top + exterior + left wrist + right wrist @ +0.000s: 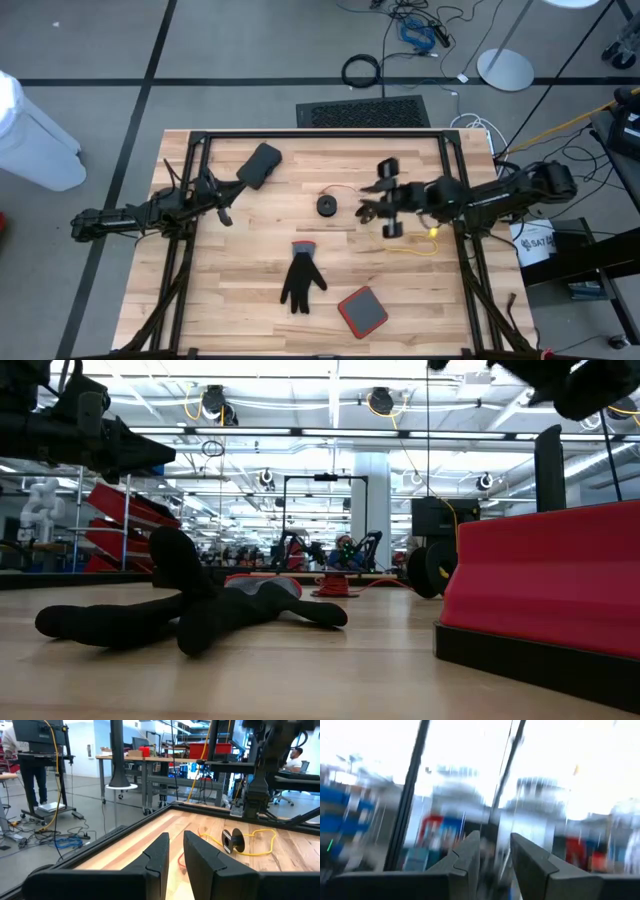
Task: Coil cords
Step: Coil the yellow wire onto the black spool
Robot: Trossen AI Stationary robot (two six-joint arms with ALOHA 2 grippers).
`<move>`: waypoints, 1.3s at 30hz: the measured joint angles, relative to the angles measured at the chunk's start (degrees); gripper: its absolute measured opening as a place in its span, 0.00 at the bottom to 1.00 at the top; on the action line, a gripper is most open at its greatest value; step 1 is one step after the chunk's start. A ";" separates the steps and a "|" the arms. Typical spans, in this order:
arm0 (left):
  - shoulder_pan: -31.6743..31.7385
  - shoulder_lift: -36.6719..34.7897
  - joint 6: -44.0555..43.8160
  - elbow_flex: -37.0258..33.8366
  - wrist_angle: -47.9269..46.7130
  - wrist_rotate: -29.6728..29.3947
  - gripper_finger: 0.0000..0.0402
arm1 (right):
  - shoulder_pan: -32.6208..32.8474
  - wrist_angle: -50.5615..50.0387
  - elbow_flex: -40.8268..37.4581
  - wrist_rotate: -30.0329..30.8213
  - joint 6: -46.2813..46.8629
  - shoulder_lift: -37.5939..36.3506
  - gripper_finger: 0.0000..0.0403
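Observation:
A black round puck (327, 206) lies flat at the table's middle with a thin red wire (340, 192) beside it. A second puck (393, 228) stands on its edge, and its thin yellow cord (415, 248) lies in a loose loop on the wood. This puck also shows in the left wrist view (232, 840) with its cord (260, 842). My right gripper (368, 200) hovers between the two pucks, and its fingers (495, 855) are apart with nothing seen between them. My left gripper (222, 205) is at the table's left, with a narrow gap between its fingers (176, 855), and is empty.
A black glove (302, 280) lies near the front middle and also shows in the low view (200, 610). A red case with a black rim (362, 310) lies to its right. A black pouch (262, 165) lies at the far left. A dark frame (320, 135) borders the table.

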 joint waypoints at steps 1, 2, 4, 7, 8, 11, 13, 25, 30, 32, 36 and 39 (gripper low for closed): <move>0.00 0.00 -0.02 0.01 0.00 0.00 0.16 | 0.00 1.14 0.87 0.00 -0.70 -0.79 0.24; 0.00 0.00 -0.02 0.01 0.00 0.00 0.16 | 0.00 1.29 1.80 -0.02 -1.44 -1.85 0.24; 0.00 0.00 -0.02 0.01 0.00 0.00 0.16 | 0.00 -1.53 4.12 -0.01 -3.04 -4.30 0.24; 0.00 0.00 -0.01 0.01 0.00 0.00 0.16 | 0.00 -13.54 8.39 0.00 -5.36 -8.63 0.24; 0.00 0.00 -0.02 0.01 0.00 0.00 0.16 | 0.00 -19.87 10.20 0.06 -5.84 -10.10 0.24; 0.00 0.00 0.00 0.02 0.00 0.00 0.16 | 0.00 -42.59 17.04 1.44 -6.50 -13.78 0.24; 0.00 0.00 0.00 0.01 0.00 0.00 0.16 | 0.00 -59.76 22.30 3.75 -6.13 -15.01 0.24; 0.02 0.00 0.00 0.00 0.00 0.00 0.16 | 0.03 -119.33 26.46 6.80 14.37 -14.58 0.24; 0.00 0.00 -0.01 0.02 0.00 0.00 0.16 | 0.63 -104.94 13.39 6.78 17.85 -14.21 0.24; 0.00 0.00 -0.01 0.01 0.00 0.00 0.16 | 0.63 -91.14 6.72 6.52 16.65 -13.50 0.24; 0.01 0.00 -0.01 0.02 0.00 0.00 0.16 | 0.32 -54.88 -4.55 6.51 13.58 -9.61 0.24; 0.00 0.00 0.00 0.02 0.00 0.00 0.16 | -0.33 -29.59 -8.94 6.47 11.19 -5.40 0.24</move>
